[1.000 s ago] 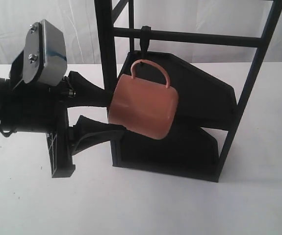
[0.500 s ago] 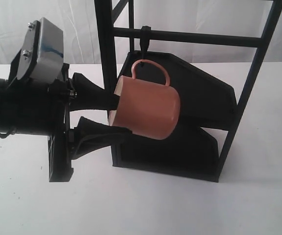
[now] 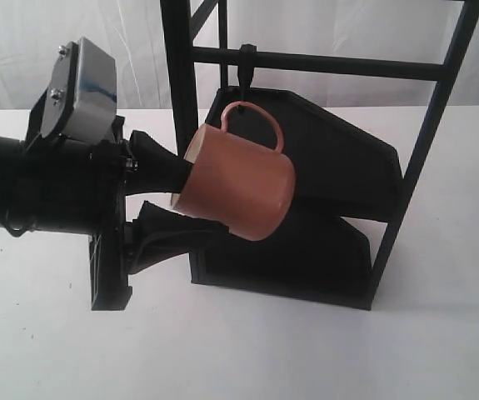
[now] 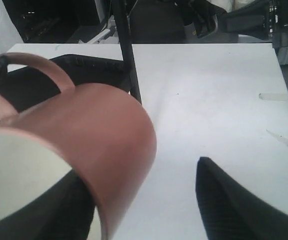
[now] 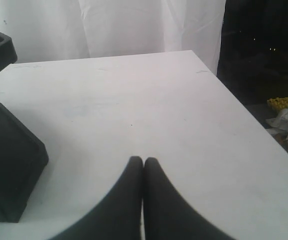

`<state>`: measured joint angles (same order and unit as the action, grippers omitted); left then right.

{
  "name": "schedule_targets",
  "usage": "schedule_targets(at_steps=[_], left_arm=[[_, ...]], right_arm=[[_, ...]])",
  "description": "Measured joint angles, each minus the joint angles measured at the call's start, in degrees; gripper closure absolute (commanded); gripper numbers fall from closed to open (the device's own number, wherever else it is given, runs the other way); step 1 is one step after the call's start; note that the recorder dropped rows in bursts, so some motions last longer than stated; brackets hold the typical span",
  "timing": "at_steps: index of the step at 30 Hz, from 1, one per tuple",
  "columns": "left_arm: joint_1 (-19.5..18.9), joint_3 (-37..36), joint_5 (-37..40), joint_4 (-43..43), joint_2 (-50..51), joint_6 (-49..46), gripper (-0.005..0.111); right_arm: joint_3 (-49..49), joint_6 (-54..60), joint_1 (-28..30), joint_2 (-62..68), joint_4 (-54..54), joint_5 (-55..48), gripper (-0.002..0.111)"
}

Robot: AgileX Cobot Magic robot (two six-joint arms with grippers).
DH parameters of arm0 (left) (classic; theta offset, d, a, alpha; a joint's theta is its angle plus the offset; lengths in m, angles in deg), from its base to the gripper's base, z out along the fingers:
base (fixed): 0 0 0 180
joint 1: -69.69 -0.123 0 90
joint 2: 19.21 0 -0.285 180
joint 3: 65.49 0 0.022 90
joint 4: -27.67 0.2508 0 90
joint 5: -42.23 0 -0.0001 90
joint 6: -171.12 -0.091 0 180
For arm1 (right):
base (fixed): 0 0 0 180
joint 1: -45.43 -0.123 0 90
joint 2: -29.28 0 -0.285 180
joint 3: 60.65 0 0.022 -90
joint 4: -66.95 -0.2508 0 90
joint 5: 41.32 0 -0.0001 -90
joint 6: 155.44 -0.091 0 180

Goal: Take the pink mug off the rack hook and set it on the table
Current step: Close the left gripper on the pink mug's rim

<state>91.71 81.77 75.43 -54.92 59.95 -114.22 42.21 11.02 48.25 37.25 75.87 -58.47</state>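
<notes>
The pink mug [image 3: 239, 187] hangs tilted by its handle [image 3: 260, 117] from the rack hook [image 3: 246, 77] on the rack's crossbar [image 3: 347, 64], mouth turned to the left. My left gripper [image 3: 193, 200] is open at the mug's mouth: the upper finger reaches inside, the lower finger [image 3: 168, 237] lies under the wall. In the left wrist view the pink mug [image 4: 98, 135] fills the near side, one finger [image 4: 229, 205] stands clear of it, and the left gripper [image 4: 141, 172] straddles the wall. My right gripper [image 5: 144, 161] is shut, empty, over the table [image 5: 133, 100].
The rack [image 3: 181, 92] stands mid-table with two slanted black trays [image 3: 347, 167] behind and below the mug. Its post [image 4: 128, 60] rises just past the mug. White table [image 3: 306, 350] lies in front. A tray corner [image 5: 8, 160] sits beside the right gripper.
The left gripper has pushed slightly rightward into the mug's mouth. The mug has tipped further on the hook, its mouth lifting and its base swinging down and left. The handle stays on the hook.
</notes>
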Motion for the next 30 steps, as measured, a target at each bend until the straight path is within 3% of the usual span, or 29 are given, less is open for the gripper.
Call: schedule_targets(at_steps=[7,18,30], left_arm=[[0.0,0.0,-0.2,-1.3,0.2,0.0,0.076],[0.0,0.0,-0.2,-1.7,0.2,-0.6,0.107],[0.0,0.0,-0.2,-1.7,0.2,-2.0,0.107]], right_arm=[[0.0,0.0,0.0,0.0,0.0,0.0,0.108],[0.0,0.0,0.0,0.0,0.0,0.0,0.108],[0.0,0.0,0.0,0.0,0.0,0.0,0.108]])
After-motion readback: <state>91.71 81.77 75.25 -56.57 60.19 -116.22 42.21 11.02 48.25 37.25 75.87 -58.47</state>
